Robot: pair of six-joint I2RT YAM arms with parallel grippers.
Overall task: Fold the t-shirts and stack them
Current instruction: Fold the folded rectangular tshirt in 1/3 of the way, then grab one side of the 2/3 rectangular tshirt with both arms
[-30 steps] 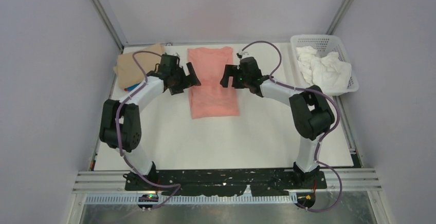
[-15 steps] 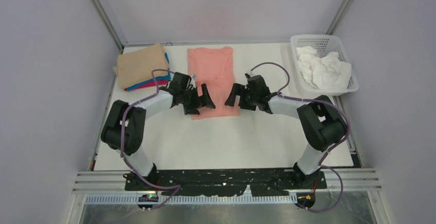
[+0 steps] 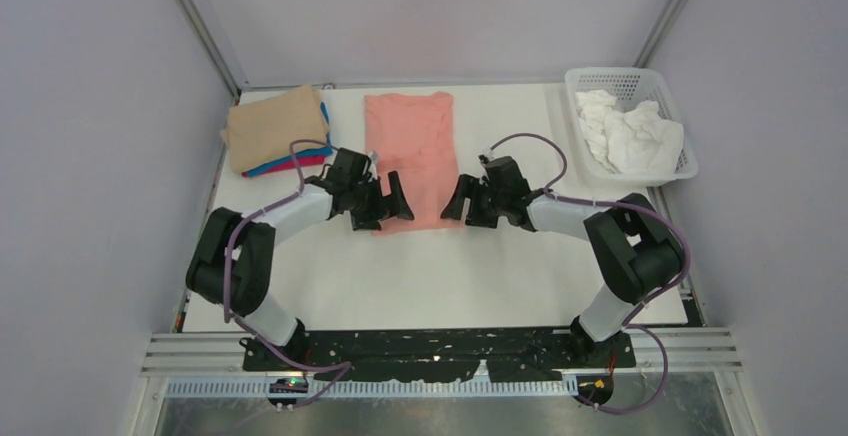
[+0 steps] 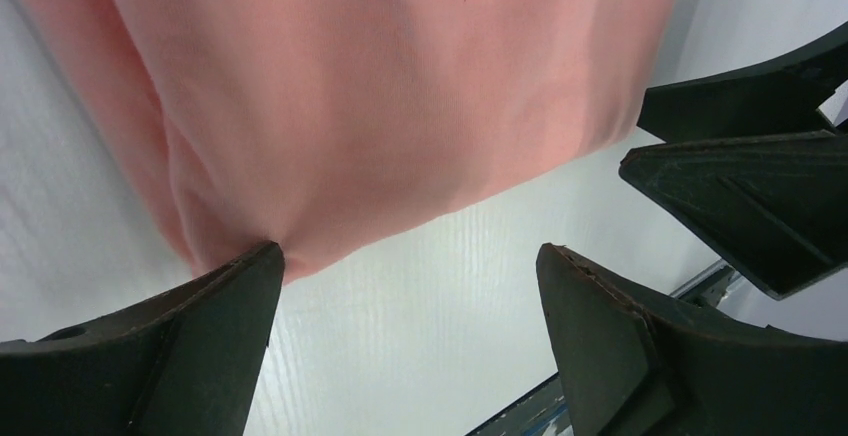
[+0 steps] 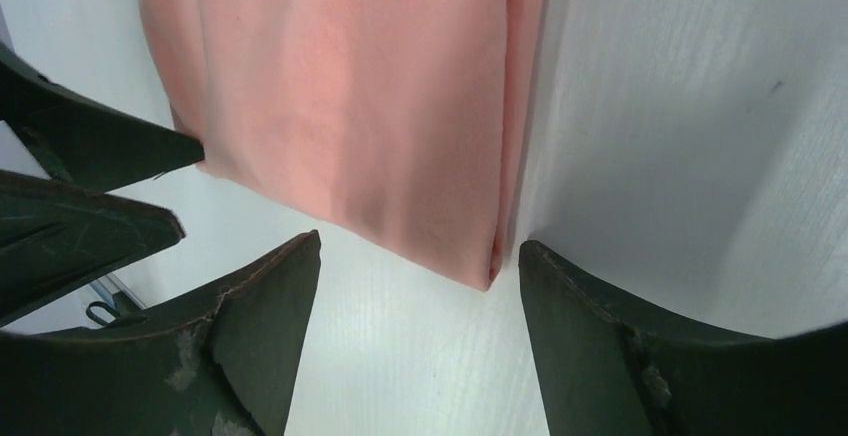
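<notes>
The salmon-pink t-shirt (image 3: 412,151) lies on the table folded into a long strip, its hem towards me. My left gripper (image 3: 397,202) is open at the strip's near left corner (image 4: 250,246); one fingertip touches the cloth edge. My right gripper (image 3: 452,199) is open at the near right corner (image 5: 480,266), the corner between its jaws. A stack of folded shirts, tan (image 3: 273,126) on top with blue and magenta edges (image 3: 300,163) below, sits at the back left.
A white lattice basket (image 3: 676,116) with crumpled white cloth (image 3: 630,136) stands at the back right. The white table (image 3: 440,276) runs bare in front of the grippers. Each wrist view shows the other gripper's fingers (image 4: 760,186) (image 5: 80,196) close by.
Both grippers have moved towards me along the pink strip's sides, from its middle down to its near corners, staying open. The shirt has not moved.
</notes>
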